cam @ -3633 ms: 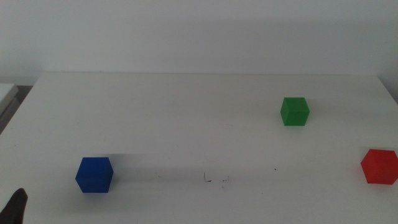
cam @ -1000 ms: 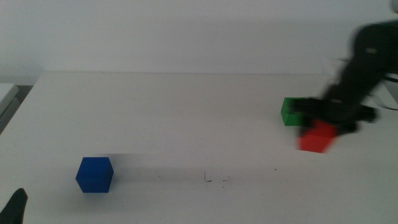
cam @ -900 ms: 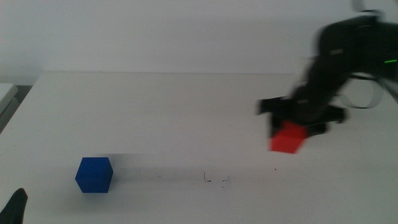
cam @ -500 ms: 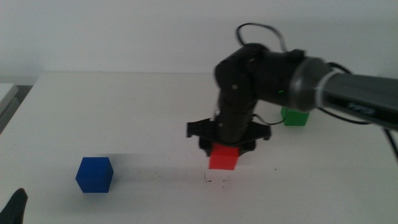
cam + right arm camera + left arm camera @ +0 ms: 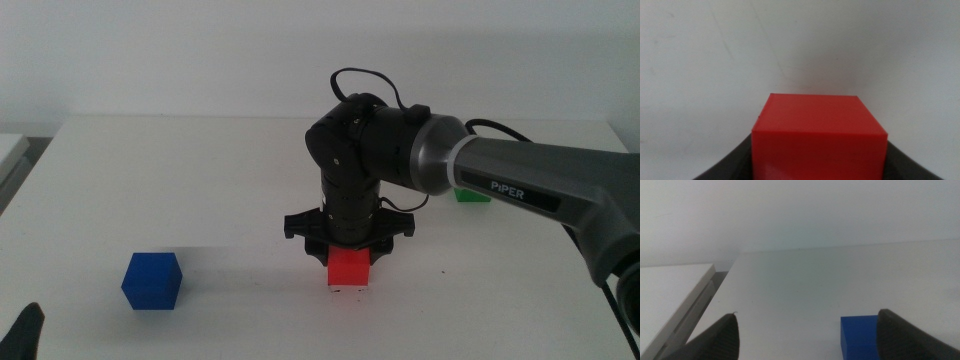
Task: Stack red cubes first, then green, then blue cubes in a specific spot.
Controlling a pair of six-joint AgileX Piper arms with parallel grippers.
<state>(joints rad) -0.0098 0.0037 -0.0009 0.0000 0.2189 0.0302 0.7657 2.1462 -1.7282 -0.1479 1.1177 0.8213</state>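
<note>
Gripping red cube [image 5: 349, 268] — right gripper [image 5: 348, 256], seemingly touching white tabletop [image 5: 200, 180].

**Setting: white surface against a plain wall**

The surface [image 5: 200, 180] is plain matte white and fills most of the middle view; its far edge runs straight across just below the wall [image 5: 200, 50]. The wall is bare and off-white, evenly lit — no hard shadows on it. Soft, diffuse shadows lie on the surface. At the left edge of the middle view, a second pale slab [image 5: 10, 148] stands just beside the surface, with a dark gap between the two. The left wrist view shows the same slab [image 5: 670, 287] — grey-white, with a thick edge — and the same blank wall [image 5: 800, 210] behind.
</note>
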